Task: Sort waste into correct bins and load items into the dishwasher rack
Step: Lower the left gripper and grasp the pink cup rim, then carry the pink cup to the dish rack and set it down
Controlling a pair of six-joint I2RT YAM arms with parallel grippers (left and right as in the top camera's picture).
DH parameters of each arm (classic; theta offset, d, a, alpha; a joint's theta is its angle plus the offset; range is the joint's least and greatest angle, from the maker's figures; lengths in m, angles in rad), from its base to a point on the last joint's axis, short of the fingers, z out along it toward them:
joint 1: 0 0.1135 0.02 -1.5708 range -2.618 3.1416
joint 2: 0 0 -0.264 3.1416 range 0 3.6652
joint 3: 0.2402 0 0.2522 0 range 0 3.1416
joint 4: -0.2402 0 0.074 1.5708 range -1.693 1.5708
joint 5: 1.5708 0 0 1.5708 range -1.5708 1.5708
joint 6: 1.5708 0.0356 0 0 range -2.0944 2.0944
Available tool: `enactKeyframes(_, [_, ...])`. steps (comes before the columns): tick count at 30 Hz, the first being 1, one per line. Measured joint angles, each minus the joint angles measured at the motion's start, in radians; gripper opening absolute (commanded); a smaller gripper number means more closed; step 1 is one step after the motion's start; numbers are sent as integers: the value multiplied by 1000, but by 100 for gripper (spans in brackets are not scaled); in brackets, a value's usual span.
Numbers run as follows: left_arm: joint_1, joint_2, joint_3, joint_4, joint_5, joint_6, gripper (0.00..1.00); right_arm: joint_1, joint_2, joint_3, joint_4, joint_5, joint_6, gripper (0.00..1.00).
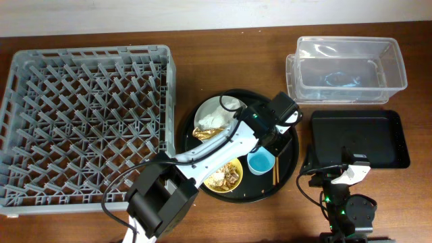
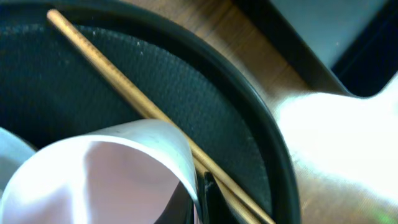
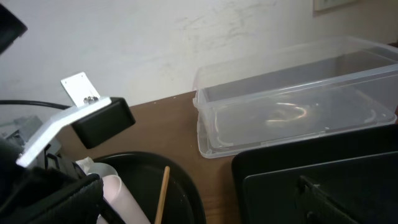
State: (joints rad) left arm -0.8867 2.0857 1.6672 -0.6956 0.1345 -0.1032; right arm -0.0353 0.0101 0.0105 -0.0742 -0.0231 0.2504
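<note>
Cup: the small pink cup (image 2: 106, 180) sits at about 3 o'clock on the round black tray (image 2: 186, 81). In the overhead view the left arm's head hides it.
Chopstick: one chopstick (image 2: 124, 87) runs right against the cup's wall.
Risk, slip: the hold is on the thin wall alone, so the smooth cup could swing or slide out on the lift.
Risk, snag: the chopstick could be dragged along and tipped off the tray.
Risk, carry: the dishwasher rack (image 1: 88, 52) lies at 9 o'clock, past the grey plate (image 1: 209, 111) and yellow bowl (image 1: 239, 169). A dropped cup would likely land in the scraps.
Left gripper (image 1: 280, 125): pinched almost together on the cup's wall, with one dark finger (image 2: 208, 193) pressed outside it.
Right gripper (image 1: 337, 169): spread wide and empty, at 4 o'clock from the round tray, by the shallow black tray (image 1: 378, 135).
</note>
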Motion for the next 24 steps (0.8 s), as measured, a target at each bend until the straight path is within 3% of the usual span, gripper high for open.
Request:
enactKeyframes(7, [-4,2,170,-129,12,-20,1,0,0,0,0,0,0,99])
enactKeyframes(13, [52,2,356,-338,22,-81,0,0,0,0,0,0,-1,99])
enactKeyframes(18, [246,-2,536,-539,26,-124,1,0,0,0,0,0,-1,99])
enactKeyframes(24, [557,-42,568,-663,39,-155,0,0,0,0,0,0,0,99])
